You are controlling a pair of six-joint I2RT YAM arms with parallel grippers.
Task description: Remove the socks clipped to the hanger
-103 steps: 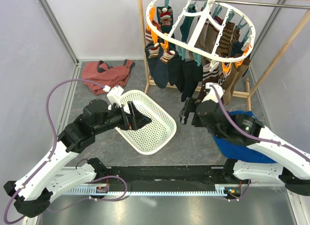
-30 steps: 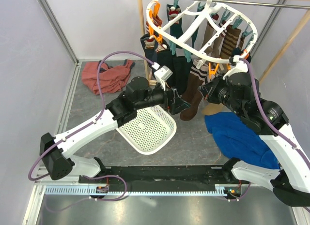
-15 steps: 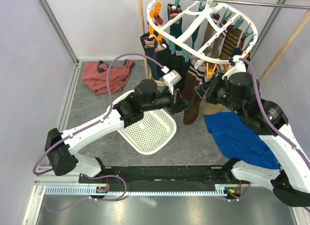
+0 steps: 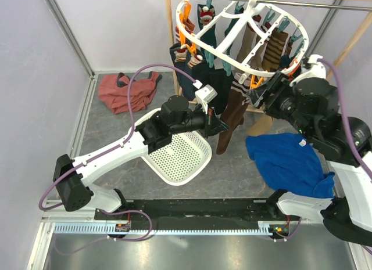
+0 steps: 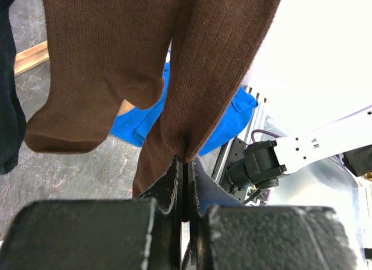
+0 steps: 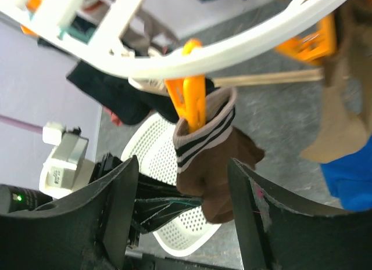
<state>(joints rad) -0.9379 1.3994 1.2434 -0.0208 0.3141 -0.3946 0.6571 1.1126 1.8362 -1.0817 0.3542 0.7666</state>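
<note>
Jaws on the left gripper (image 5: 185,165) are pinched together on just the side edge of a brown sock (image 5: 215,67), so it's a pretty skinny bite. Meanwhile the right gripper (image 6: 185,165) has its jaws spread wide, one on either side of the orange clip (image 6: 193,99). That clip pins what looks like the same sock's striped cuff (image 6: 204,136) to the hanger (image 6: 244,43), and nothing seems to be touching it yet.

Hanger sits tilted at the back, well above the counter (image 4: 104,122), with the other socks (image 4: 187,78) clipped around it. Looks like the unclip step for this one sock.

Biggest worry is the left arm tugging before the clip gets squeezed open. The fabric could slide out of that thin pinch. Or the whole hanger swings, and the right jaws end up closing on the rim or the cuff instead of the clip.
</note>
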